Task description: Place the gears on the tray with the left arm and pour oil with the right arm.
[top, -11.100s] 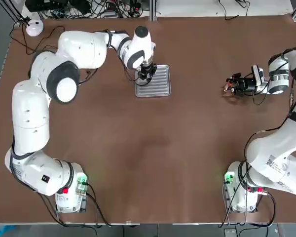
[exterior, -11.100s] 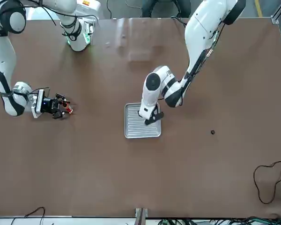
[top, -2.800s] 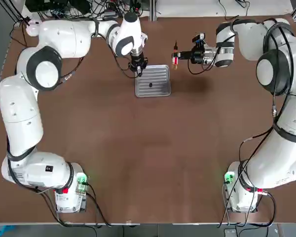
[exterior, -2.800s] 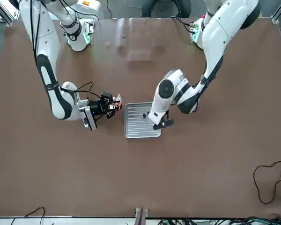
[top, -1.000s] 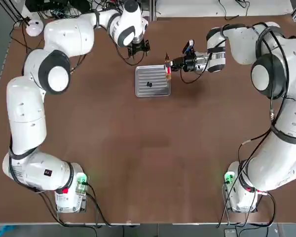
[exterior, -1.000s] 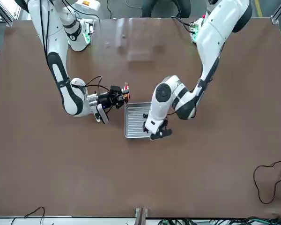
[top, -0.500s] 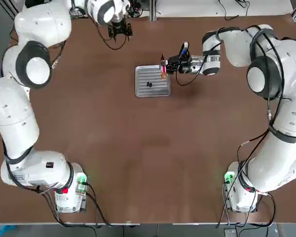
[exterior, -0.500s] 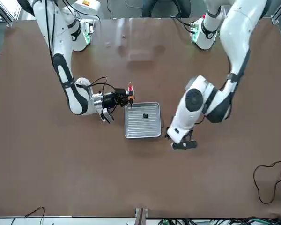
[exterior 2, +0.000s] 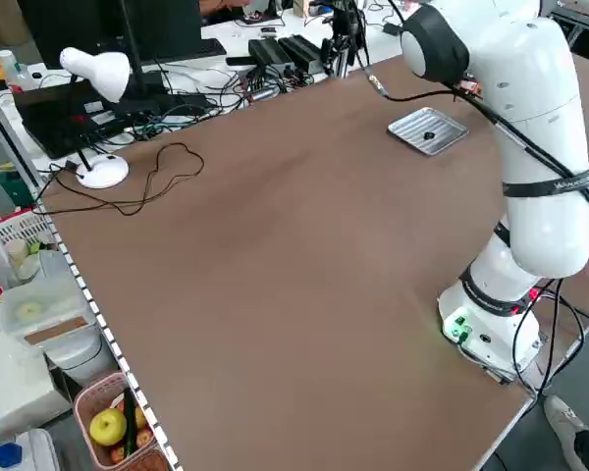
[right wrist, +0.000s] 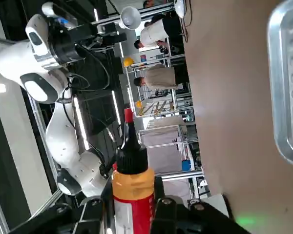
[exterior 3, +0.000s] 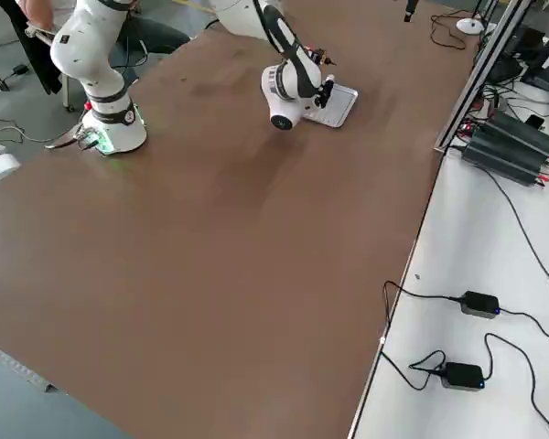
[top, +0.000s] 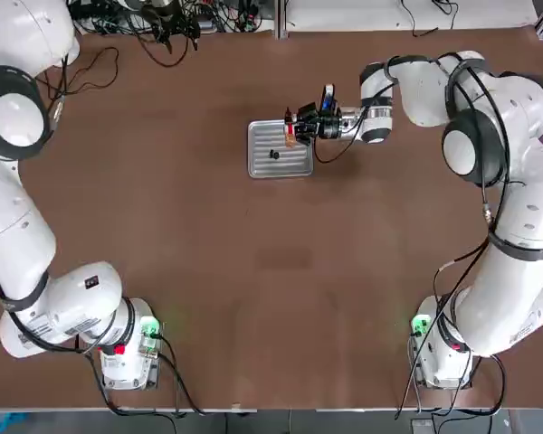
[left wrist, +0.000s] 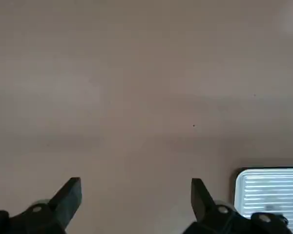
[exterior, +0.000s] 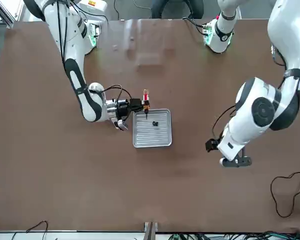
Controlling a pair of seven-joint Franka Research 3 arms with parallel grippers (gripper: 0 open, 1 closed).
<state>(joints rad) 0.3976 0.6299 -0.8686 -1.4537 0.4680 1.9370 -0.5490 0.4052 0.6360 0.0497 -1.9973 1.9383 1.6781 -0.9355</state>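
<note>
Red-labelled oil bottle (right wrist: 133, 195), light-looking, likely squeezable: right gripper (right wrist: 133, 209) grips its body; left gripper (left wrist: 136, 204) wide.

And the oil bottle (right wrist: 133, 190) is showing a red tip, a black cap, an orange shoulder and a red label with a white patch! The tray (exterior: 152, 137) is gleaming silvery grey, striped with ridges; the gears (exterior: 155, 123) are looking near-black. The tabletop (top: 271, 271) is glowing brown, the robot arms (top: 14, 208) (top: 516, 217) flashing white with dark grey bands!

Even, bright light leaves a soft glare on the brown tabletop (exterior: 90, 180).
</note>
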